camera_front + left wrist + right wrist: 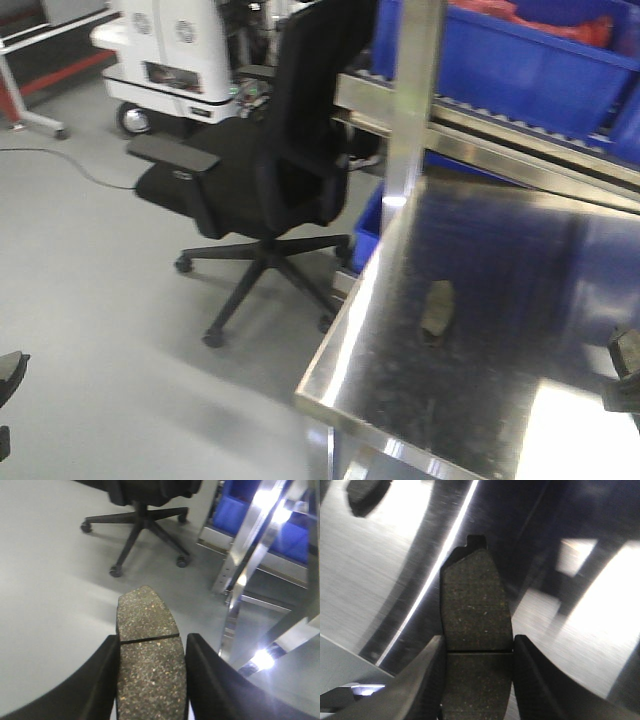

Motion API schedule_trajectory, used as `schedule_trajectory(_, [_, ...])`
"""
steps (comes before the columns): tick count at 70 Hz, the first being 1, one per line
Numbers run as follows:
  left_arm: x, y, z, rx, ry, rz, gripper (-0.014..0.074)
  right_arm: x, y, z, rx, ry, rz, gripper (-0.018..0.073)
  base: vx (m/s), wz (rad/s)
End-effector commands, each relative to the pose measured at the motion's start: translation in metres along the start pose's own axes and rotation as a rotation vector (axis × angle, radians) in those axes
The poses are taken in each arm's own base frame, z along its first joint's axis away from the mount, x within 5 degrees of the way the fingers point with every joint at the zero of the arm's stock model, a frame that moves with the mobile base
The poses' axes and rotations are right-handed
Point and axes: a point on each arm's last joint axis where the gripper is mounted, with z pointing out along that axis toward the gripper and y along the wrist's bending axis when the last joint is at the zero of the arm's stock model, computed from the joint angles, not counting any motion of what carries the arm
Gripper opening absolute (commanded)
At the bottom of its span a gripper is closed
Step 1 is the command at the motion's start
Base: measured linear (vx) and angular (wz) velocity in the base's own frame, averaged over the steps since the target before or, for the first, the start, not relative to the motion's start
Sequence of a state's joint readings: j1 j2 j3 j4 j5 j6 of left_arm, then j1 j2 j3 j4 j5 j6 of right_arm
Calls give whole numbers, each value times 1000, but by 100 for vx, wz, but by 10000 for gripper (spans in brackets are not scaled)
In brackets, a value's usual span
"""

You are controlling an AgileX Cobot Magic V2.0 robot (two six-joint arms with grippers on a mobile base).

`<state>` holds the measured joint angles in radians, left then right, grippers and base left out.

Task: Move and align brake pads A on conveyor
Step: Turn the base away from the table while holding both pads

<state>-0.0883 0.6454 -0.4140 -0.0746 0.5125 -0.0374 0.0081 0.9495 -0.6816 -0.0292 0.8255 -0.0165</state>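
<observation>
In the left wrist view my left gripper (152,639) is shut on a speckled dark-grey brake pad (147,630), held above the grey floor. The groove across the pad sits right at the fingertips. My right gripper (477,642) is shut on a second brake pad (476,605), which hangs over the shiny steel tabletop (375,570). Another pad (437,310) lies loose on that steel tabletop (480,390), and the right wrist view shows a dark pad (365,495) at its top left. The conveyor is in view.
A black office chair (260,170) on castors stands on the floor left of the table. A steel post (410,100) rises at the table's far edge, with blue bins (540,60) on a roller track behind it. A white machine (170,55) stands further back.
</observation>
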Motion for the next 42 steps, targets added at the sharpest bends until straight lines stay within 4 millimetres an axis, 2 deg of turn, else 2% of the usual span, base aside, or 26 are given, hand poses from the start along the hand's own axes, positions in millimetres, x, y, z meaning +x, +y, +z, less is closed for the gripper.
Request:
schedule_trajectory(1, [-15, -3, -5, 17, -110, -5, 101, -11, -1, -9, 8, -92, -14, 62, -4, 55])
schedule_trajectory(42, [-15, -3, -5, 17, -110, -5, 101, -11, -1, -9, 8, -92, -14, 62, 0, 57])
